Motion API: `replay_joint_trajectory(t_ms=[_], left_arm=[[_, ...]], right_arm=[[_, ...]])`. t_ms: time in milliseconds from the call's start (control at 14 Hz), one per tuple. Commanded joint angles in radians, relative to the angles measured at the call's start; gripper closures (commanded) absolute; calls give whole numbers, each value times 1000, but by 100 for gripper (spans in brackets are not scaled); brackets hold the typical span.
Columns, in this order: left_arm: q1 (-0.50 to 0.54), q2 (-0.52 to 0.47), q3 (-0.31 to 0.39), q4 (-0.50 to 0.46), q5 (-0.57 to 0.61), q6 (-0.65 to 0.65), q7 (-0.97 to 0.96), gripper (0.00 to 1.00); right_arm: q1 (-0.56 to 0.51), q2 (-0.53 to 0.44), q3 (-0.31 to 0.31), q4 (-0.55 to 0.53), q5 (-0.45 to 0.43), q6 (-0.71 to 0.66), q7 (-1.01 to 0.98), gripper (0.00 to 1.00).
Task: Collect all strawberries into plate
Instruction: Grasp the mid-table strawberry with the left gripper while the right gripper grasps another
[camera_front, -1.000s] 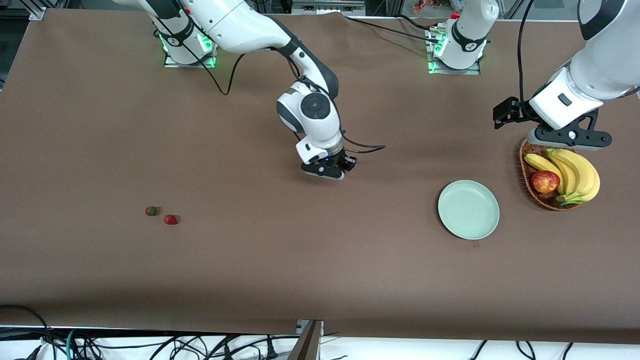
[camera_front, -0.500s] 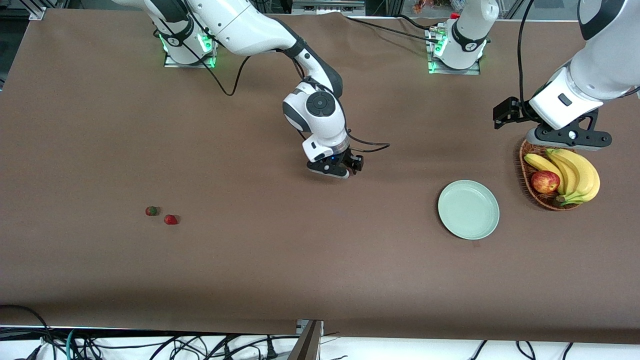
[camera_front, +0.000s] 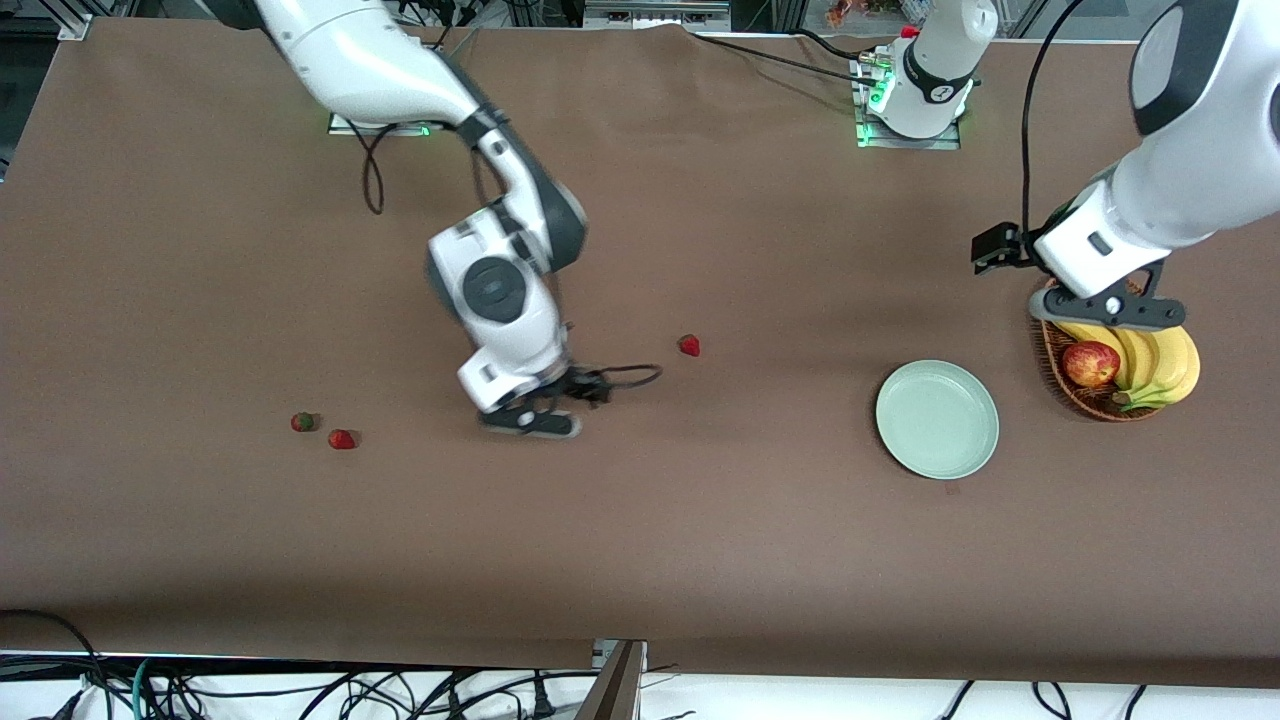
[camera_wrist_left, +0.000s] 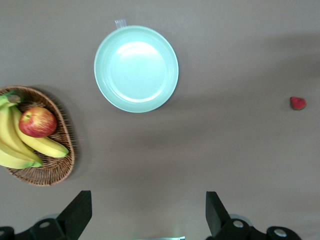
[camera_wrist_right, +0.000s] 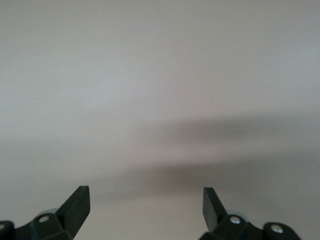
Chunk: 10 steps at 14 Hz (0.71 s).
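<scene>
My right claw (camera_front: 530, 422) hangs over bare tabletop in the middle stretch, its two dark fingers (camera_wrist_right: 75, 205) spread wide with nothing between them; my wrist camera shows only plain brown surface under it. My left claw (camera_front: 1108, 310) hovers over the wicker basket at the left arm's end, and its fingers (camera_wrist_left: 77, 214) also stand wide apart and empty.

The brown table (camera_front: 700, 560) carries everything else. The pale mint-green plate (camera_front: 937, 419) sits toward the left arm's end, just beside the basket and a little nearer the front camera than it; nothing lies in it. The wicker basket (camera_front: 1048, 355) holds a bunch of yellow bananas (camera_front: 1170, 362) and a red apple (camera_front: 1090, 363), the apple resting against the bananas on the side toward the plate.

All three strawberries are on the table, none on the plate. One strawberry (camera_front: 689, 346) lies alone between my right claw and the plate, well apart from the plate and a little farther from the front camera than it. The other two lie close together toward the right arm's end: one berry (camera_front: 342, 439) is slightly nearer the front camera, and its neighbour (camera_front: 303, 422) shows more of its dark green cap.
</scene>
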Motion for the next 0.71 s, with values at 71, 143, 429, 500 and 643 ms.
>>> replay_joint_trajectory(t_ms=[71, 143, 429, 500, 643], left_arm=[[-19, 101, 1, 12, -20, -48, 14, 0], [-26, 134, 1, 11, -37, -36, -1, 0], [-86, 289, 0, -12, -189, 207, -161, 0], [-135, 335, 0, -12, -189, 279, -255, 0], [-228, 424, 0, -8, -187, 436, -433, 0]], right_arm=[[-210, -26, 17, -23, -7, -109, -338, 0], [-258, -25, 15, -29, -12, -135, -370, 0], [-401, 0, 1, -51, -21, -140, -573, 0], [-421, 8, 1, -51, -21, -138, -596, 0], [-432, 21, 1, -51, -21, -134, -598, 0]])
